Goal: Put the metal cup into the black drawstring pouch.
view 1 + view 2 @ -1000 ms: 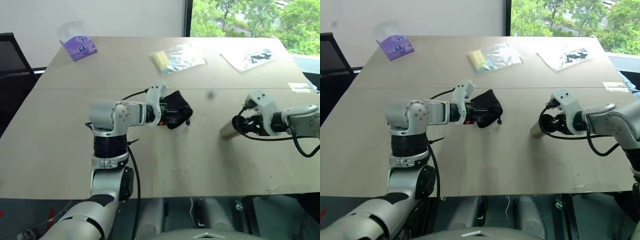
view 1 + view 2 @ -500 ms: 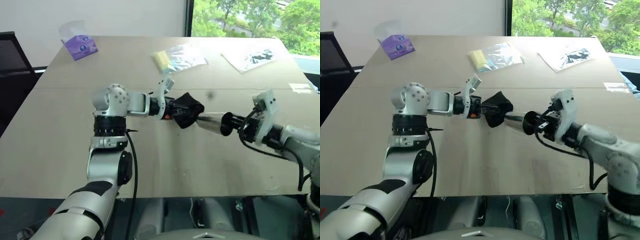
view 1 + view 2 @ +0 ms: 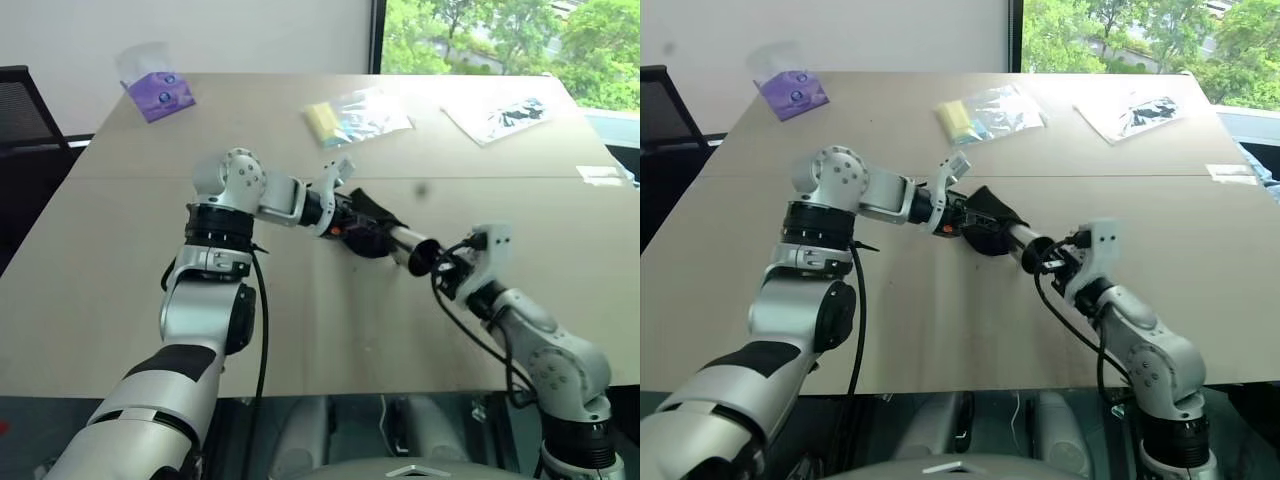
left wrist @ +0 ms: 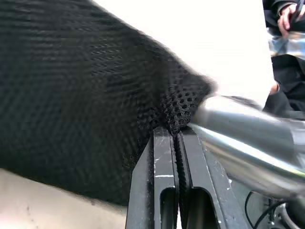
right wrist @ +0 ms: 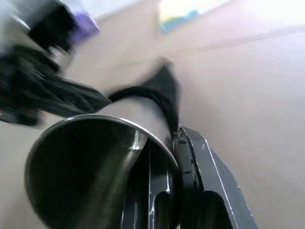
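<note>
Tan table [image 3: 120,260] beside a tree-filled window [image 3: 480,35].

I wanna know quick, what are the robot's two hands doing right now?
Left gripper: shut on the black drawstring pouch.
Right gripper: shut on the rim of the metal cup, whose far end is pushed into the pouch.

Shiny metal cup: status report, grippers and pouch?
Left gripper shut on black mesh drawstring pouch. Right gripper shut on shiny metal cup rim, base end entering pouch mouth. Nothing in the way.
</note>
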### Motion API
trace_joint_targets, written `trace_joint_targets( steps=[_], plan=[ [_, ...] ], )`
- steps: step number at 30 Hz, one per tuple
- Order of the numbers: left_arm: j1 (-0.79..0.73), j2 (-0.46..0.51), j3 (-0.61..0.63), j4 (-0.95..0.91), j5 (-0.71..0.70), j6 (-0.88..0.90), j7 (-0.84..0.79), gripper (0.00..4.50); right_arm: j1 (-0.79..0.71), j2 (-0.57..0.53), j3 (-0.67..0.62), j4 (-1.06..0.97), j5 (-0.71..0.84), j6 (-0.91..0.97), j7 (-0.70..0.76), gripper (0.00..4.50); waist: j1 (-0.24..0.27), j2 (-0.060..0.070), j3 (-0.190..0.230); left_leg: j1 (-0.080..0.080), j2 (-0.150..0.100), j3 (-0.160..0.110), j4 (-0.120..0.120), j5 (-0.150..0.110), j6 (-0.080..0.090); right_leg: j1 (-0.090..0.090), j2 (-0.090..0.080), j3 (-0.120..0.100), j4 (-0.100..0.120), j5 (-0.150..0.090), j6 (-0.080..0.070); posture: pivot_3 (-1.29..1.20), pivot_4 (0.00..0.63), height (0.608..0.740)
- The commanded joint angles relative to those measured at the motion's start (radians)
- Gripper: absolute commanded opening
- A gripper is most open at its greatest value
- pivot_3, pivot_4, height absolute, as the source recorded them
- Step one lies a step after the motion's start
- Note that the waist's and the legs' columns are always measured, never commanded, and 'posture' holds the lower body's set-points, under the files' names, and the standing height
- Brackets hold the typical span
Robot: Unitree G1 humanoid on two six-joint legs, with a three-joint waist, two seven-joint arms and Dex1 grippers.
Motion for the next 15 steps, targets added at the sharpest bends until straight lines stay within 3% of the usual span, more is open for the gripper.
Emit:
trace_joint_targets(
  steps=[1, 8, 11, 15],
  plan=[
    [0.016, -0.012, -0.011, -0.031, -0.056, 0.005, 0.015, 0.0, -0.007, 0.027, 0.086, 0.07, -0.106, -0.102, 0.036, 0.03, -0.003, 0.0, 0.0, 0.0, 0.0, 0.0, 0.0, 0.0, 0.0, 0.0, 0.0, 0.0, 0.0, 0.0, 0.0, 0.0, 0.15, 0.74],
    [0.086, 0.025, -0.067, -0.161, -0.124, 0.005, 0.036, 0.0, -0.079, 0.012, 0.222, 0.225, -0.354, -0.25, 0.048, 0.03, -0.024, 0.0, -0.001, 0.003, 0.001, 0.001, -0.001, 0.0, 0.0, 0.001, 0.0, 0.003, 0.002, 0.0, 0.0, 0.0, 0.15, 0.74],
    [0.095, 0.066, -0.087, -0.212, -0.204, 0.005, 0.019, 0.0, -0.099, 0.082, 0.15, 0.26, -0.279, -0.271, 0.069, 0.03, -0.024, 0.0, -0.001, 0.004, 0.001, 0.001, 0.0, 0.0, 0.0, 0.001, -0.001, 0.004, 0.002, 0.0, 0.0, 0.0, 0.15, 0.74],
    [0.116, 0.127, -0.101, -0.257, -0.297, 0.005, 0.033, 0.0, -0.167, 0.256, -0.071, 0.316, -0.019, -0.257, 0.041, 0.03, -0.026, 0.001, -0.001, 0.003, 0.002, 0.0, -0.001, 0.0, -0.001, 0.001, -0.002, 0.006, 0.002, 0.0, 0.0, 0.0, 0.15, 0.74]
  ],
)
